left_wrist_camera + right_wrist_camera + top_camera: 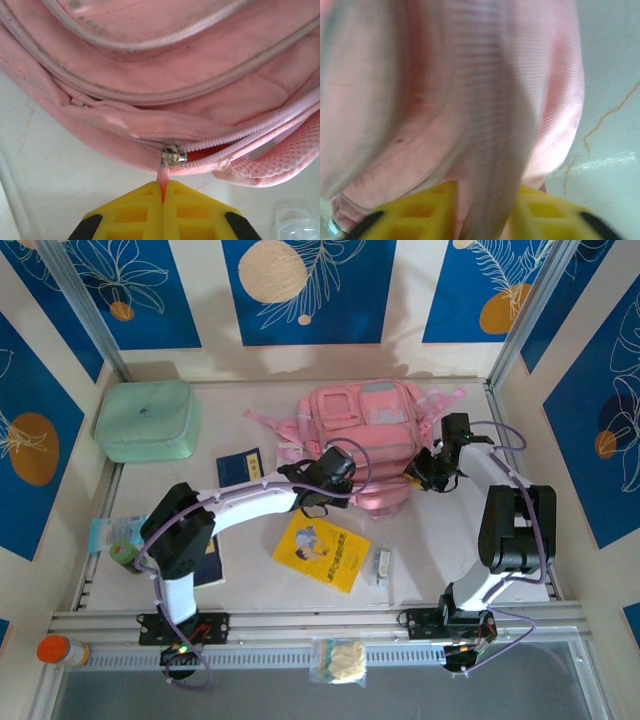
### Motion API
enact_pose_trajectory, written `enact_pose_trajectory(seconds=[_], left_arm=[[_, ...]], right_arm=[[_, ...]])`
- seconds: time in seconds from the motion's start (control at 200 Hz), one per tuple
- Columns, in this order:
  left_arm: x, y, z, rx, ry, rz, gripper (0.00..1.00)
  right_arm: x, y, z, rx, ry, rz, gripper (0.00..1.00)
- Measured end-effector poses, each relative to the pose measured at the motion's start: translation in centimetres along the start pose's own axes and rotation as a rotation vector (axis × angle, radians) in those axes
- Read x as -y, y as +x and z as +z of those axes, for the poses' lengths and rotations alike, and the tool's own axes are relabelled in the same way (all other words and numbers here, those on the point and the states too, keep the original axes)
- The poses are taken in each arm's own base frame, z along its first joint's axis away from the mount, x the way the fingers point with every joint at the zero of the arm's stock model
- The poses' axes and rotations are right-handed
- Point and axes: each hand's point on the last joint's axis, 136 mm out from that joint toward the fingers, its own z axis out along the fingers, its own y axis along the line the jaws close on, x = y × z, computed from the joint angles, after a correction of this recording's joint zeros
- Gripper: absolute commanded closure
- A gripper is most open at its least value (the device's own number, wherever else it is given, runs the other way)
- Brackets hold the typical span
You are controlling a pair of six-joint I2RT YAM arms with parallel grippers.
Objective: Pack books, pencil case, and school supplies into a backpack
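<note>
Backpack [375,430], pale pink, lies flat at far centre of the bench [280,600], front pockets up, straps trailing off its left side. Left pincer [163,186] sits at the pack's near edge, yellow fingers pressed together on the pink zip pull [162,176]; the metal slider [172,156] is just above the fingertips. Right of the slider the two tooth rows run apart; left of it they are joined. Right pincer [485,202] is at the pack's near right corner, fingers a narrow way apart with a fold of pink fabric between them. That view is blurred, so cannot tell whether the fold is actually pinched.

Yellow book [322,552] lies flat on the bench near of the pack, apart from it. Small pale oblong item [382,562] is just right of the yellow book. One navy book [240,466] is left of the pack, partly under the left arm; a second navy book [212,562] pokes out beside that arm's base. Mint-green case [147,420] sits in the far left corner, well apart from the pack.
</note>
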Motion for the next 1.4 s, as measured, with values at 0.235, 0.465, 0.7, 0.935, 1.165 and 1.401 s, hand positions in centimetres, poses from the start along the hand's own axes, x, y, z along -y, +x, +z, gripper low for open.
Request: enact_pose_trajectory(seconds=[0.235, 0.465, 0.7, 0.935, 1.165, 1.401], left_arm=[[0.2, -0.3, 0.8, -0.028, -0.001, -0.003, 1.0], [0.4, -0.3, 0.8, -0.032, 0.009, -0.007, 1.0], [0.3, -0.3, 0.8, -0.036, 0.007, 0.005, 1.0], [-0.1, -2.2, 0.3, 0.0, -0.01, 0.051, 1.0], [-4.7, -4.1, 0.7, 0.022, -0.095, 0.004, 1.0], [-5.5, -4.8, 1.2, 0.027, -0.024, -0.03, 0.89]], right_arm=[[-1.8, 3.2, -3.0, 0.03, -0.107, 0.041, 0.37], [-4.6, 9.3, 0.7, -0.138, -0.129, 0.147, 0.33], [-5.1, 7.8, 4.3, -0.151, -0.048, 0.246, 0.57], [-3.9, 6.3, 3.9, -0.127, -0.06, 0.291, 1.0], [-2.9, 4.3, 0.4, -0.028, -0.129, 0.312, 1.0], [-3.1, 4.2, -0.8, -0.013, -0.166, 0.305, 1.0]])
